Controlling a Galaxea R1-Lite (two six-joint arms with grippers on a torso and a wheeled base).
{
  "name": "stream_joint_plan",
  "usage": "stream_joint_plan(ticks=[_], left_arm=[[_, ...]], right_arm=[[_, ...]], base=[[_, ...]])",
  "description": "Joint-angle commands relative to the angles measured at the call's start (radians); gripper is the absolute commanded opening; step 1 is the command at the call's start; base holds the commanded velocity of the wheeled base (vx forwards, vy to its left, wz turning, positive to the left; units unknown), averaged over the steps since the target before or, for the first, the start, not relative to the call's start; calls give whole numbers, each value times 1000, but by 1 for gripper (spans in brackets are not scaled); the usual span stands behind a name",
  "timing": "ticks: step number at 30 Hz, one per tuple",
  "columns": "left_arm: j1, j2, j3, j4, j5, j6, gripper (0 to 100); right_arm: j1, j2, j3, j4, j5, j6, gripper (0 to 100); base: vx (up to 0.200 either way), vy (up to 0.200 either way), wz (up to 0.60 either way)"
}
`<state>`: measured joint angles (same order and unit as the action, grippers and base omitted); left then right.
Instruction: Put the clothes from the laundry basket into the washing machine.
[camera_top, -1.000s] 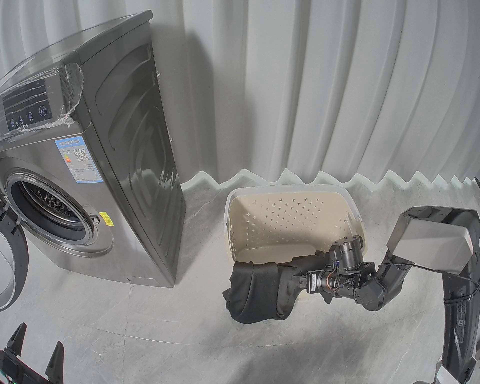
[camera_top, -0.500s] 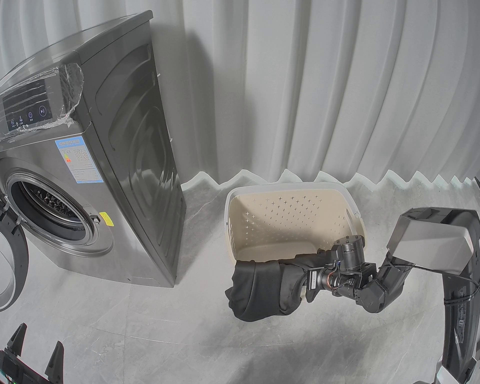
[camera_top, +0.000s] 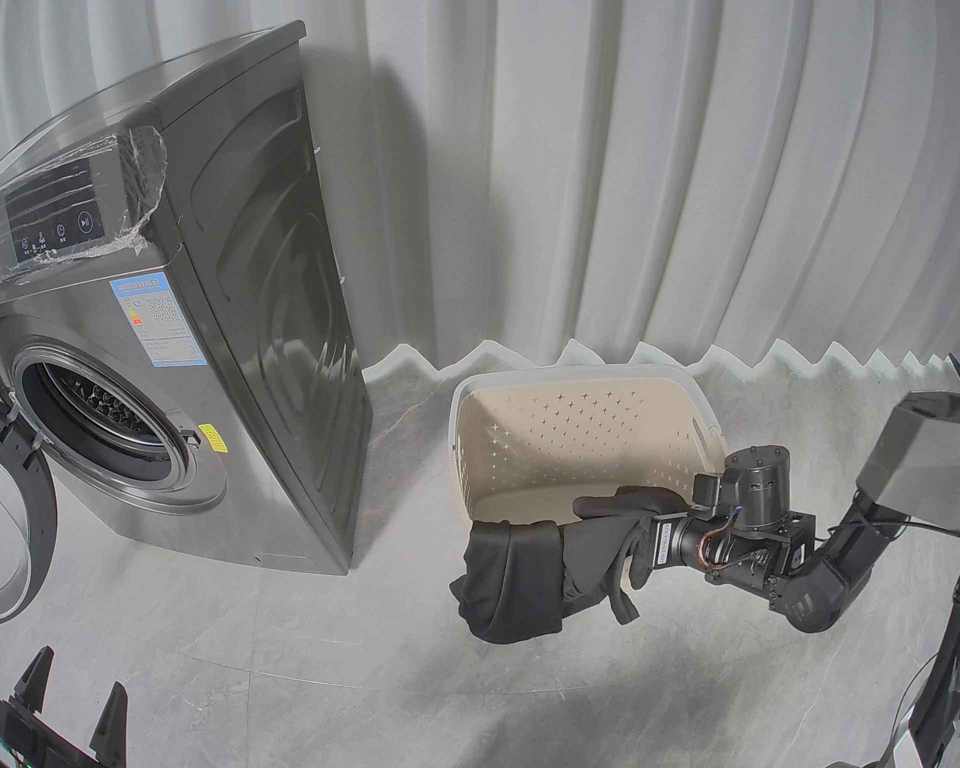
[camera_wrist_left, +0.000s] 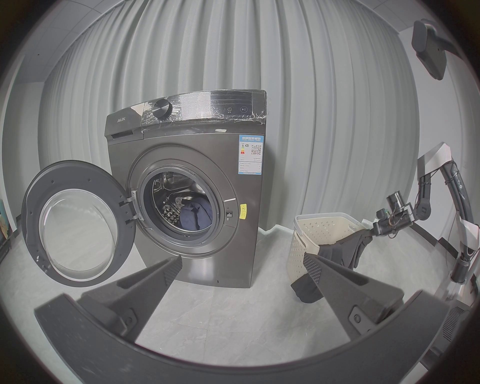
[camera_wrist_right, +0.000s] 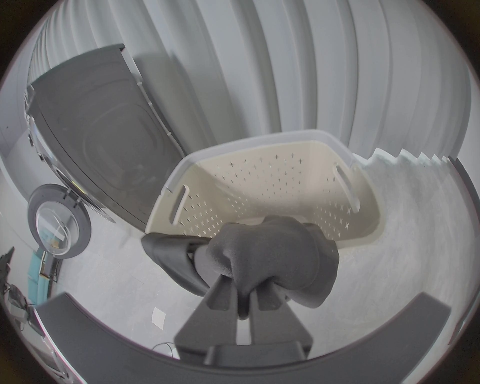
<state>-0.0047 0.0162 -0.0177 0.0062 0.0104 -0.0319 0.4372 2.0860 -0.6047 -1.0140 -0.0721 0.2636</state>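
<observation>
White curtain (camera_top: 650, 180) across the back, grey tiled floor (camera_top: 300, 640) below. The washing machine (camera_top: 200, 330) stands on your left, side panel facing the basket. Its round door (camera_wrist_left: 75, 222) is swung wide open and the drum (camera_wrist_left: 180, 205) is exposed. A blue cloth (camera_wrist_left: 197, 212) already lies inside the drum.

The laundry basket (camera_top: 590, 383) is cream, on the floor just beside the machine's right side, back wall near the curtain.

The dark garment (camera_top: 515, 585) is draped over the basket's near rim. Most of it hangs down the outside front wall, and a second dark garment is lifted above the rim. Can't tell if the low end touches the floor.

Your right gripper (camera_top: 650, 545) sits at the basket's near right corner, pointing toward the machine. Its fingers (camera_wrist_right: 227, 295) are clamped together on the second garment, cloth bunched over the tips.

Your left gripper (camera_top: 78, 680) is low at your left, in front of the machine and well apart from basket and garments. Its fingers (camera_wrist_left: 150, 280) are spread wide with nothing between them, aimed at the open drum.
</observation>
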Motion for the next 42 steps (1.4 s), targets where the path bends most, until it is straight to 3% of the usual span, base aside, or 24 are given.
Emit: stream_joint_plan(ticks=[1, 5, 8, 16, 19, 21, 24, 27, 36, 42], left_arm=[[0, -16, 16, 0, 0, -2, 100], [0, -16, 16, 0, 0, -2, 100], [0, -16, 16, 0, 0, -6, 100], [0, -16, 16, 0, 2, -5, 100], [0, -16, 16, 0, 2, -6, 100], [0, -16, 15, 0, 2, -6, 100], [0, -16, 16, 0, 2, -8, 100], [0, -16, 16, 0, 2, -10, 100], [-1, -16, 15, 0, -1, 3, 100], [-1, -16, 15, 1, -7, -6, 100]], right_arm=[[40, -215, 65, -17, -2, 20, 0], [94, -343, 85, -28, -31, 85, 0], [133, -434, 88, -20, -38, 101, 0], [153, -567, 69, -8, -37, 89, 0], [149, -606, 22, -6, -37, 89, 0], [152, -635, 22, -6, -40, 72, 0], [144, -672, 28, -6, -41, -12, 0], [140, -713, 33, 0, -44, -43, 0], [149, -748, 23, 52, -77, -46, 0], [156, -754, 33, 52, -77, -47, 0]], base=[[0, 0, 0], [0, 0, 0], [0, 0, 0], [0, 0, 0], [0, 0, 0], [0, 0, 0], [0, 0, 0], [0, 0, 0], [-178, 0, 0], [-33, 0, 0]])
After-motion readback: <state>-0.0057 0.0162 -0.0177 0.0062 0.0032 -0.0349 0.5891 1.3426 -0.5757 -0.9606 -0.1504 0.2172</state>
